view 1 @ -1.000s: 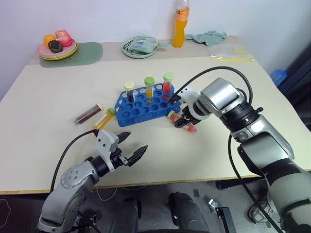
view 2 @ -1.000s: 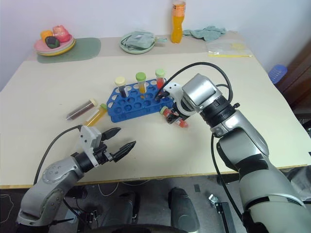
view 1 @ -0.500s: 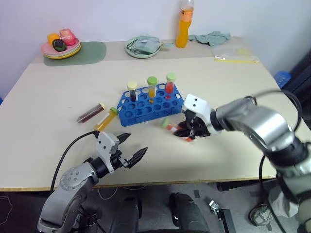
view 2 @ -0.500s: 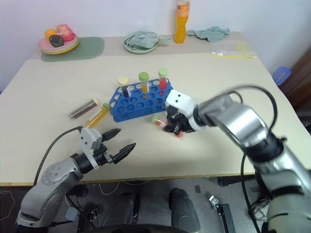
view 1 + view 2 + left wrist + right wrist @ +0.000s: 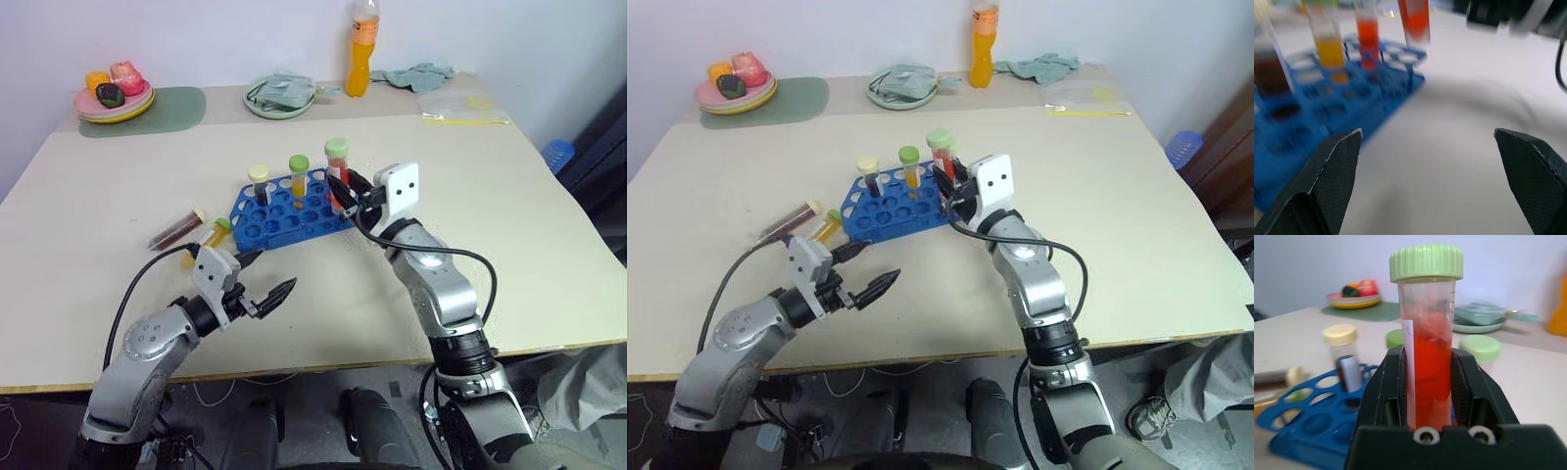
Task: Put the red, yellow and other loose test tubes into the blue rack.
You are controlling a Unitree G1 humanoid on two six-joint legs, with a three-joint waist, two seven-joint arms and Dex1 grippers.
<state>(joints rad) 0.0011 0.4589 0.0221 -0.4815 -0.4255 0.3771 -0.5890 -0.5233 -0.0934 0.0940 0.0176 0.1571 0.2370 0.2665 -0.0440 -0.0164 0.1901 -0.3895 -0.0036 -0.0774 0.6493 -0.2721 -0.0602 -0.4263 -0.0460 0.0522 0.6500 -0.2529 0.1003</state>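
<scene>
The blue rack (image 5: 284, 213) stands mid-table with three tubes upright in it: a dark one with a cream cap (image 5: 260, 182), a yellow one with a green cap (image 5: 299, 174), and a red one, of which the green cap (image 5: 1479, 348) shows. My right gripper (image 5: 345, 192) is shut on the red test tube (image 5: 1427, 377), green-capped and white-labelled, holding it upright at the rack's right end. Two loose tubes lie left of the rack: a maroon one (image 5: 176, 228) and a yellow one (image 5: 213, 235). My left gripper (image 5: 272, 271) hangs open near the table's front, empty.
Along the far edge stand an orange drink bottle (image 5: 364, 49), a green plate (image 5: 281, 98) with a cloth, a plate of toy food (image 5: 115, 98) on a green mat, a crumpled cloth (image 5: 421, 74) and a plastic bag (image 5: 465, 108).
My right gripper has lifted the red tube off the table, swung it upright and carried it left to the rack's right end. My left gripper has risen slightly, still open.
</scene>
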